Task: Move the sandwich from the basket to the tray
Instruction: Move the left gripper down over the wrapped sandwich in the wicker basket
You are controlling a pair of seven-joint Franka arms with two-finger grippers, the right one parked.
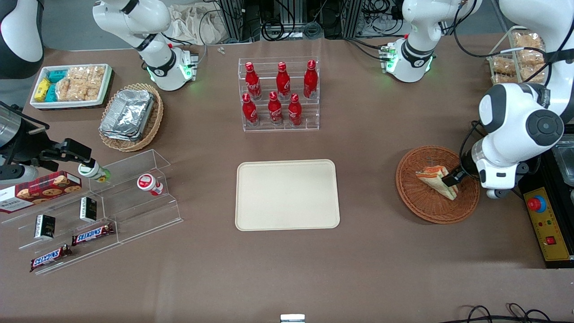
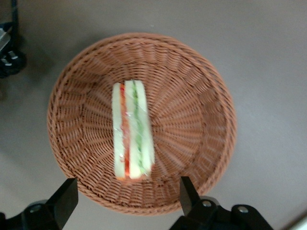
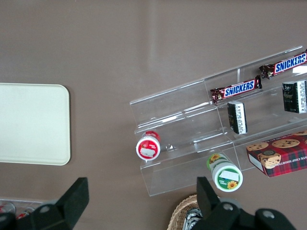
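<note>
Toward the parked arm's end of the table: clear acrylic shelf (image 1: 103, 211) with candy bars and a cookie box, plus a tan basket of foil containers (image 1: 130, 117). Mid-table, the tray (image 1: 287, 194) lies flat, nothing on it, with the red bottle rack (image 1: 279, 95) farther from the front camera. Toward the working arm's end, the basket (image 1: 437, 184) holds the sandwich (image 1: 438, 180), which lies on its side on the weave. Gripper (image 2: 125, 199) hovers over the basket, jaws spread wide, nothing between them. Key relation, in the wrist view: sandwich (image 2: 132, 132) long axis runs away from the jaws, at right angles to the line joining the fingertips (image 2: 67, 194), so closing would pinch across its narrow layered width. Sandwich sits nearly centred between the fingers, slightly nearer one. Judgement: a straight descent looks enough, then close, lift and carry to the tray.
</note>
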